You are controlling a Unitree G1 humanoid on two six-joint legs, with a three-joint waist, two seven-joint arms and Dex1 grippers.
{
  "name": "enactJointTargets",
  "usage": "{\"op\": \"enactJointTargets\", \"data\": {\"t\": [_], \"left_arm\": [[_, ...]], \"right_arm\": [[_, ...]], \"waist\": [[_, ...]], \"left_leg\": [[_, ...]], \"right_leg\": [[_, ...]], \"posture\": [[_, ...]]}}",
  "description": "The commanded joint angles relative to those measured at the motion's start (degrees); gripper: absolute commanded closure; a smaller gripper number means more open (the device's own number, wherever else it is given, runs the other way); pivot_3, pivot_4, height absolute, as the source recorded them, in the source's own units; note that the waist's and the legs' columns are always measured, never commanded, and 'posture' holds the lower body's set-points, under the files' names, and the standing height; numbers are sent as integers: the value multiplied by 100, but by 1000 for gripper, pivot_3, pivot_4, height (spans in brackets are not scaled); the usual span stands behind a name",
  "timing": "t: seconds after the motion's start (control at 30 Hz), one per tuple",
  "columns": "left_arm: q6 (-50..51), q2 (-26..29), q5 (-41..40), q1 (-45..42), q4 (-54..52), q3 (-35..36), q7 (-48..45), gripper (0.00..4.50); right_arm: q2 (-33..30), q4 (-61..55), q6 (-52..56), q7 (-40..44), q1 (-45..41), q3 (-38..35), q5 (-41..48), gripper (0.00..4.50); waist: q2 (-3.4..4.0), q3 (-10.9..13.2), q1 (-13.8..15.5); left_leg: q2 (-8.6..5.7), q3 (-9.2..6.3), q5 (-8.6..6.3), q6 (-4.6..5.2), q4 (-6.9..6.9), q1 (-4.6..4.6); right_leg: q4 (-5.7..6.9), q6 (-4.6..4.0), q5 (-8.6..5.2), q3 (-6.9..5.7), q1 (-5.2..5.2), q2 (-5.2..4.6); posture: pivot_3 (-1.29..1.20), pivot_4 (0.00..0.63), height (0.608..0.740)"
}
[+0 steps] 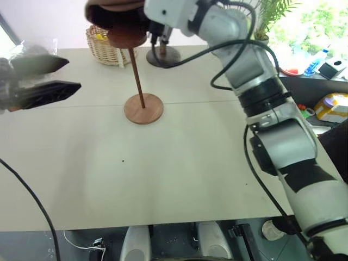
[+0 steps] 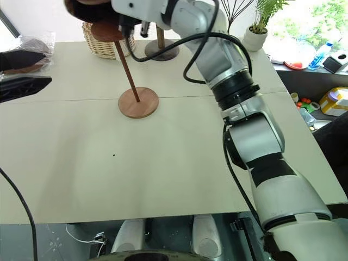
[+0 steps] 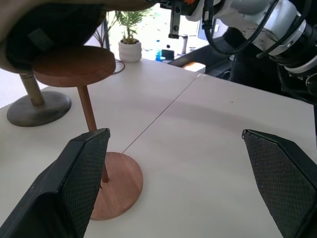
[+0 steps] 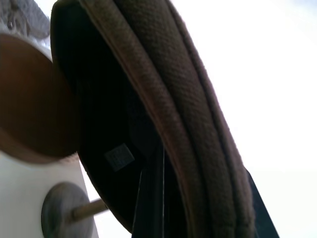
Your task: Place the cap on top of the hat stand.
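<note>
The cap is pinched by its brim in the right gripper, whose two black fingers are clamped together on the fabric; in the right wrist view the brown woven edge of the cap runs up and away from those fingers, with the dark lining and a small sewn label facing the camera. From the head views the right arm reaches across the far part of the table and holds the cap high, directly over the top disc of the hat stand. In the left wrist view the cap hangs just above that disc with its open, dark underside facing down toward it; whether the fabric already touches the wood cannot be told. The cap is wider than the disc and overhangs it, and its long axis lies roughly level, across the disc, while the stand's thin rod leans up from its round base on the table. The left gripper stands well apart from the stand, at the left edge of the scene, its black fingers spread wide and holding nothing. Behind the hat stand sit a wicker basket and a dark grey stand, with a potted plant further back.
</note>
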Motion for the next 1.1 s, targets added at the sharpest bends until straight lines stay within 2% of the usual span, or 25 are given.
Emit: {"op": "enactJointTargets", "data": {"t": [0.03, 0.27, 0.47, 0.7, 0.8, 0.9, 1.1], "left_arm": [[18, 164, -139, 34, -180, 312, 97, 0], [-68, 230, -143, 120, -87, 243, 99, 0], [-191, 187, -124, -49, 11, -75, 92, 0], [-292, 204, -75, -171, 134, -288, 19, 0], [-303, 181, -79, -130, 79, -290, 31, 0], [-344, 181, -46, -86, 5, -325, 24, 0], [-433, 205, 19, -112, -50, -421, 20, 0]], "right_arm": [[111, -498, -22, -29, 49, -34, 39, 4466], [105, -1596, 390, 364, 832, 321, -339, 4466], [160, -1552, 657, 417, 933, 816, -975, 4466], [324, -1641, 988, 770, 1125, 888, -986, 4466], [405, -1615, 1137, 868, 1251, 838, -874, 3381], [437, -1723, 1142, 897, 1351, 784, -831, 1931], [290, -2097, 1097, 1216, 1612, 584, -489, 1931]], "waist": [[-2, -1, 1], [-3, -2, -4], [-3, -2, -9], [-5, -4, -12], [-9, -6, -12], [-8, -5, -9], [-9, -6, -5]], "left_leg": [[0, 0, 0, 0, -1, 0], [0, 0, 5, -9, 0, 3], [0, 0, 5, -9, -1, 3], [0, 0, 6, -10, 0, 8], [0, 0, 6, -10, 0, 11], [1, 0, 6, -10, 0, 12], [1, -1, 6, -10, 1, 12]], "right_leg": [[0, 0, 0, 0, 1, 0], [5, -1, 1, 0, 0, 0], [12, -1, 0, 0, -8, 2], [20, -1, 0, 1, -6, 2], [27, -2, 0, 1, -6, 2], [32, -2, -1, 2, -8, 2], [34, -2, -1, 2, -6, 2]], "posture": [[0, 150, 728], [0, 150, 728], [0, 150, 728], [0, 150, 728], [0, 150, 728], [0, 150, 728], [0, 150, 728]]}}
